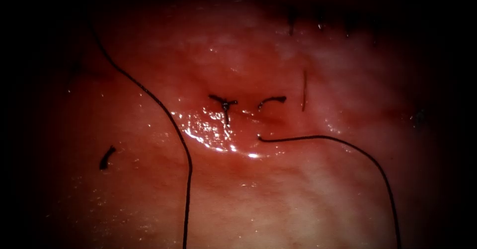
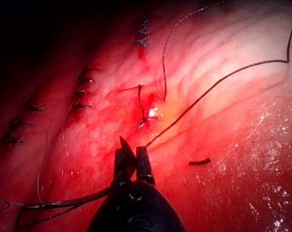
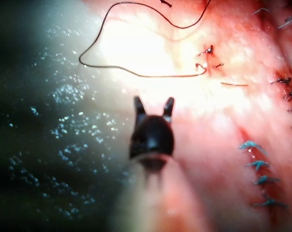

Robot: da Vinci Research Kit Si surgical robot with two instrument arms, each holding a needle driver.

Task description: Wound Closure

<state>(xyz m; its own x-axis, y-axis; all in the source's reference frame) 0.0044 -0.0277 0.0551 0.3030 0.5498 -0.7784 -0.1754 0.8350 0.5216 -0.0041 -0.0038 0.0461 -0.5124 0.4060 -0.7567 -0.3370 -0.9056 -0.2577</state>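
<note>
Tissue (image 1: pixel 308 199): pork belly, wet, with red fluid (image 1: pixel 213 129) pooled and glistening at the middle of your endoscope view.

Cut (image 1: pixel 243 112): short, at mid-field. One tied knot (image 1: pixel 224 103) sits on its left part; a short stitch segment (image 1: pixel 272 100) lies just right of it.

Thread (image 1: pixel 348 144): one strand leaves the tissue just near of the cut and arcs right and toward you. A second strand (image 1: pixel 164 110) runs from far left down to the near edge.

Cut ends: one loose piece (image 1: pixel 106 157) lies well left of the cut, a thin one (image 1: pixel 304 91) stands right of it.

Needle: held in the left pincer; not visibly in the tissue.

Left pincer (image 2: pixel 131 152): narrow, the jaws nearly together with a slim gap, holding the needle; the thread passes just beside its tip.

Right pincer (image 3: pixel 154 107): wide, holding nothing, well apart from the cut.

Older stitch rows (image 3: pixel 261 179): closed, off to the side.

Hazards, by judgement: the slack strands could snag on a jaw or drag over the knot and loosen it; the wet surface may let a grip on the thread slip; the held needle could catch tissue unnoticed.
</note>
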